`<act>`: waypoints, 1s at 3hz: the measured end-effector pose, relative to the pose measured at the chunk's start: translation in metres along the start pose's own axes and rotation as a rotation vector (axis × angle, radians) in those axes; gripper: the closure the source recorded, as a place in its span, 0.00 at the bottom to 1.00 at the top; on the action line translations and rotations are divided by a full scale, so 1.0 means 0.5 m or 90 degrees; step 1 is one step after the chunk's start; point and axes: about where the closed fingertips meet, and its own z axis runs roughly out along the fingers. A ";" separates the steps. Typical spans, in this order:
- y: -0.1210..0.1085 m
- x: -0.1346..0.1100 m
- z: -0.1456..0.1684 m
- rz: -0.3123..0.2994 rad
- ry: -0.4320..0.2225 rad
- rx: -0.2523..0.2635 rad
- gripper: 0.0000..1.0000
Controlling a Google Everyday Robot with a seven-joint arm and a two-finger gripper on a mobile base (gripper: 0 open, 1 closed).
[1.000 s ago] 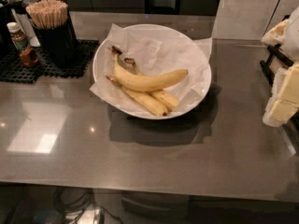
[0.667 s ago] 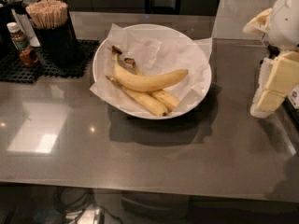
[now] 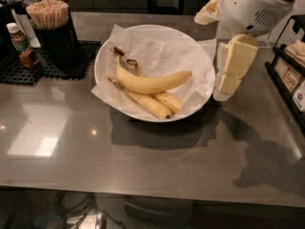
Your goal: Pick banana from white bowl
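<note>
The gripper (image 3: pixel 229 75) hangs pointing down just beside the right rim of the bowl (image 3: pixel 190 112), under the arm's white housing (image 3: pixel 252 4). It is open. It holds nothing that can be seen, and whether it touches the rim or the paper (image 3: pixel 157 46) lining the bowl cannot be told. The banana (image 3: pixel 152 82) lies across the middle of the bowl, resting on two slimmer bananas (image 3: pixel 152 101). Its thick end points toward the gripper and its dark-tipped stem points up and to the left. To the gripper's right a black rack (image 3: pixel 286 73) stands near, so the gripper sits between the bowl and the rack. A broad stretch of grey counter (image 3: pixel 143 166) runs from the bowl to the near edge. Left of the bowl, a black cup (image 3: pixel 59 44) of sticks and a sauce bottle (image 3: pixel 21 44) stand on a black mat (image 3: pixel 19 70), which nearly reaches the bowl's left rim.
</note>
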 end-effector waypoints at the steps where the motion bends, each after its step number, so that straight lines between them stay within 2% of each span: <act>1: -0.046 -0.034 0.044 -0.014 -0.032 -0.020 0.00; 3: -0.119 -0.034 0.146 0.011 -0.069 -0.065 0.00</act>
